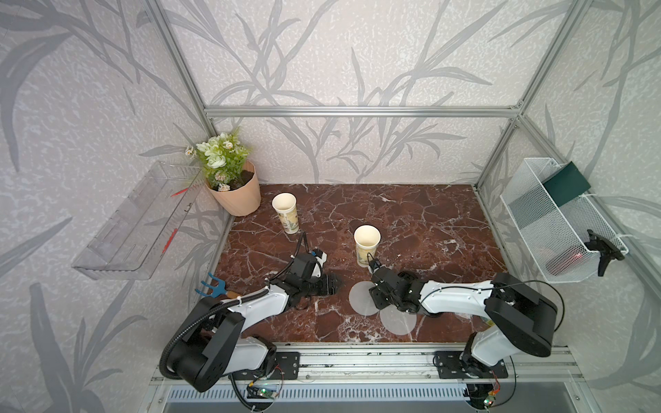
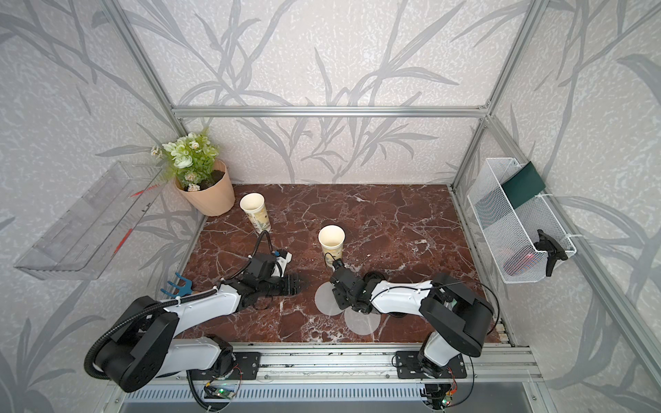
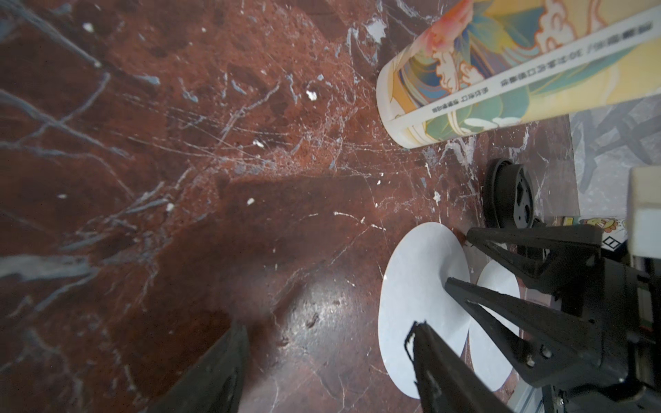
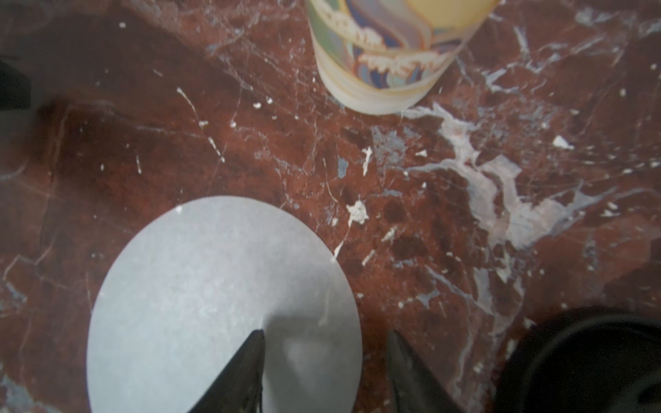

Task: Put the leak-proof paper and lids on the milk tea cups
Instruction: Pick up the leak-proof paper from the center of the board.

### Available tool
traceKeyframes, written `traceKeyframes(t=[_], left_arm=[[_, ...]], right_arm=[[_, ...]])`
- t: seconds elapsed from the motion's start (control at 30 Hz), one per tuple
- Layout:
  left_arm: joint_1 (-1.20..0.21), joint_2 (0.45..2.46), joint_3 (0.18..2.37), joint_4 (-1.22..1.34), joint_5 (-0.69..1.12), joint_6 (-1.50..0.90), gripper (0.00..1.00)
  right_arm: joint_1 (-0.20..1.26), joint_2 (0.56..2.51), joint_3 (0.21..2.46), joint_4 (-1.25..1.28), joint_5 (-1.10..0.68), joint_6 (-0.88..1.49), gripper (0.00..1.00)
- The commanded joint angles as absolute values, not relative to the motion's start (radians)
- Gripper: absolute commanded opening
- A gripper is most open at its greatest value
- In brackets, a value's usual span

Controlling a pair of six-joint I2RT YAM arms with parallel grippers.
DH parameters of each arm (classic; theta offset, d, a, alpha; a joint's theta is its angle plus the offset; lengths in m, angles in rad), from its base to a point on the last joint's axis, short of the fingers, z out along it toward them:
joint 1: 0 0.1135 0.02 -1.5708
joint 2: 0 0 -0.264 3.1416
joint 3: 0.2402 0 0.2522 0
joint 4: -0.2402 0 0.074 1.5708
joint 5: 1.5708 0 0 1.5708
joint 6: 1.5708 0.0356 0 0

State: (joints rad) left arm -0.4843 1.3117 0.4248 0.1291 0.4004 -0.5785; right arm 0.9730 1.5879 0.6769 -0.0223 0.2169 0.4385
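Right gripper (image 4: pixel 325 334): jaws half apart, straddling the edge of the left leak-proof paper (image 4: pixel 214 293), not clamped. Left gripper (image 3: pixel 322 330): wide apart, empty, above the table (image 3: pixel 161 161). Right paper (image 1: pixel 397 321) lies flat near the front. Centre milk tea cup (image 1: pixel 367 243) and far-left cup (image 1: pixel 285 211) are uncovered.

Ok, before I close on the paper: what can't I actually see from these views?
- Right gripper: its wrist view cuts the fingers at the edge; whether the tips touch the disc beneath is unclear.
- Second disc: partly under the right arm in both top views.
- Black round object: blurred, cut off by the right wrist view's corner.
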Motion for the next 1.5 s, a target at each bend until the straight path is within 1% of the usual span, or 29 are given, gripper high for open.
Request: traceKeyframes(t=[0.0, 0.1, 0.23, 0.33, 0.47, 0.53, 0.57, 0.67, 0.83, 0.9, 0.93, 0.97, 1.03, 1.17, 1.27, 1.33, 1.37, 1.47], left_arm=[[-0.486, 1.305, 0.451, 0.111, 0.358, -0.597, 0.73], [-0.481, 1.293, 0.451, 0.100, 0.351, -0.598, 0.73], [-0.479, 1.268, 0.451, 0.074, 0.335, -0.612, 0.73], [-0.478, 1.250, 0.441, 0.094, 0.357, -0.610, 0.72], [-0.478, 1.248, 0.422, 0.213, 0.471, -0.631, 0.73], [-0.479, 1.248, 0.406, 0.306, 0.537, -0.661, 0.73], [-0.479, 1.243, 0.394, 0.360, 0.566, -0.681, 0.73], [-0.480, 1.202, 0.368, 0.454, 0.597, -0.721, 0.76], [-0.477, 1.056, 0.351, 0.441, 0.573, -0.711, 0.79], [-0.477, 0.984, 0.338, 0.463, 0.571, -0.712, 0.83], [-0.479, 0.961, 0.329, 0.491, 0.561, -0.725, 0.87], [-0.482, 0.954, 0.310, 0.575, 0.562, -0.761, 0.89], [-0.482, 0.976, 0.298, 0.714, 0.614, -0.814, 0.89], [-0.483, 1.034, 0.352, 0.761, 0.681, -0.830, 0.89], [-0.484, 1.068, 0.381, 0.791, 0.711, -0.836, 0.89], [-0.483, 1.093, 0.393, 0.863, 0.731, -0.865, 0.89], [-0.484, 1.111, 0.407, 0.900, 0.746, -0.883, 0.88], [-0.484, 1.167, 0.461, 0.944, 0.786, -0.909, 0.77]], right_arm=[[1.007, 1.642, 0.666, -0.109, 0.234, 0.457, 0.45], [1.008, 1.644, 0.646, -0.068, 0.219, 0.462, 0.36], [1.008, 1.648, 0.642, -0.064, 0.240, 0.461, 0.29], [1.008, 1.615, 0.630, -0.034, 0.239, 0.464, 0.25], [1.008, 1.514, 0.608, 0.047, 0.210, 0.470, 0.16], [1.005, 1.457, 0.594, 0.106, 0.172, 0.460, 0.07], [1.005, 1.427, 0.584, 0.136, 0.144, 0.448, 0.04], [1.005, 1.331, 0.551, 0.215, 0.097, 0.427, 0.00], [0.978, 1.178, 0.554, 0.202, 0.019, 0.403, 0.00], [0.955, 1.111, 0.559, 0.193, -0.023, 0.405, 0.00], [0.938, 1.087, 0.561, 0.196, -0.049, 0.414, 0.00], [0.912, 1.058, 0.565, 0.201, -0.092, 0.437, 0.00], [0.853, 1.021, 0.585, 0.197, -0.162, 0.512, 0.00], [0.779, 0.985, 0.625, 0.251, -0.289, 0.596, 0.00], [0.737, 0.993, 0.659, 0.297, -0.346, 0.629, 0.00], [0.696, 1.017, 0.682, 0.342, -0.421, 0.684, 0.00], [0.677, 1.036, 0.697, 0.362, -0.455, 0.705, 0.00], [0.648, 1.084, 0.722, 0.417, -0.510, 0.742, 0.00]])
